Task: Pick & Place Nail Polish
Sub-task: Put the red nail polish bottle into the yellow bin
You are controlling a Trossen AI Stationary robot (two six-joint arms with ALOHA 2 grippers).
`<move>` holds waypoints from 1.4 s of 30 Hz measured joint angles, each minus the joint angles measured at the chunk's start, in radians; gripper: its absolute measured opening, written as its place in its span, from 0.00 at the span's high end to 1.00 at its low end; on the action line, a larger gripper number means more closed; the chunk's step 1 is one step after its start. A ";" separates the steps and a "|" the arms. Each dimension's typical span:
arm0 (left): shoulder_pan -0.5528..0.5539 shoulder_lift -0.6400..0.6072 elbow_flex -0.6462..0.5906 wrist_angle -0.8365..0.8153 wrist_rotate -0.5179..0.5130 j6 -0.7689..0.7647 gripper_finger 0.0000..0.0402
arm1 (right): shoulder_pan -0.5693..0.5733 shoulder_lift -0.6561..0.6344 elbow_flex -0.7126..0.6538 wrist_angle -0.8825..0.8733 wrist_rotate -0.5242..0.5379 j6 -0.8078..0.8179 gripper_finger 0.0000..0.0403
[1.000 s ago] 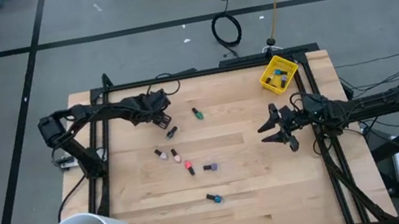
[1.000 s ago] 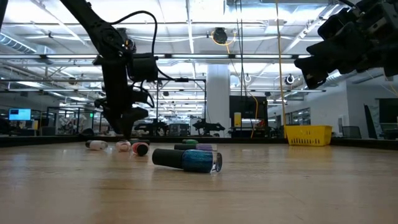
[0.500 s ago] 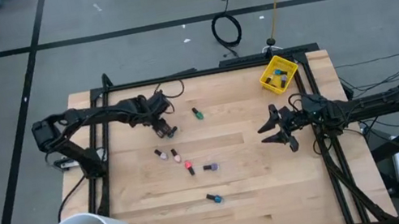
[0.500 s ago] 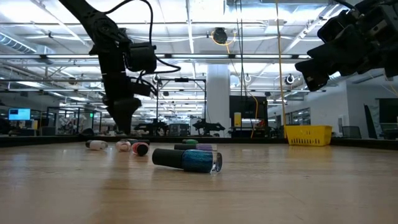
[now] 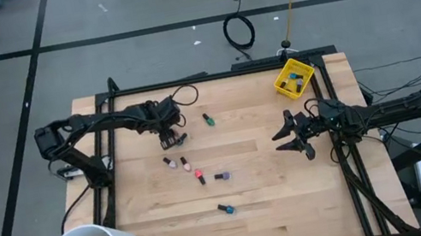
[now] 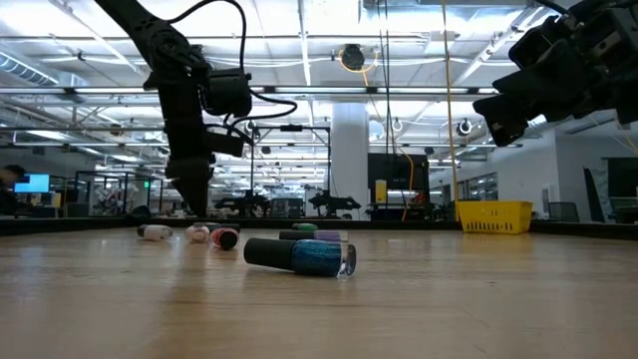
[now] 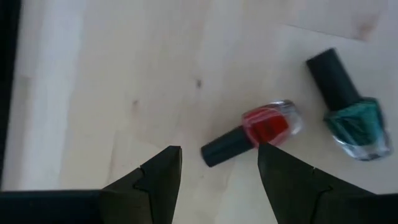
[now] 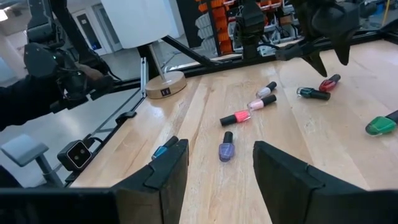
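left claw (image 7: 217, 171) apart, empty, above red glass nail polish bottle with black cap (image 7: 252, 132) lying on wooden surface (image 5: 261, 205) | we see green bottle (image 7: 348, 112) beside it via wrist | right claw (image 5: 290, 135) apart, waiting right

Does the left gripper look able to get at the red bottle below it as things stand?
Probably yes: the left gripper hangs open over the lying red bottle, nothing covers it, and the green bottle lies apart.
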 joint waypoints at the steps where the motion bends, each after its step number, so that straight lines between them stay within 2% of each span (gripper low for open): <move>1: 0.000 0.000 0.000 0.000 0.012 0.009 0.48 | 0.000 0.000 0.000 0.000 0.000 0.000 0.58; 8: 0.000 0.000 -0.026 0.007 0.026 0.023 0.48 | 0.000 0.000 0.000 0.000 -0.001 0.000 0.58; 13: 0.000 0.000 -0.079 0.075 0.027 0.024 0.48 | 0.000 0.000 0.000 0.000 -0.001 0.000 0.58; 17: 0.000 0.000 -0.110 0.123 0.026 0.067 0.48 | 0.000 0.000 0.000 0.000 -0.001 0.001 0.58; 22: -0.001 -0.004 -0.145 0.210 0.011 0.197 0.48 | 0.000 0.000 0.000 0.000 -0.001 0.004 0.58; 28: 0.000 -0.002 -0.148 0.252 -0.001 0.213 0.48 | 0.000 0.000 0.000 0.000 -0.001 0.014 0.58; 38: 0.001 0.001 -0.149 0.258 0.132 0.185 0.48 | 0.000 0.000 0.000 0.000 -0.002 0.011 0.58; 42: -0.004 0.015 -0.147 0.250 0.151 0.144 0.48 | 0.000 0.000 0.000 0.000 -0.002 0.010 0.58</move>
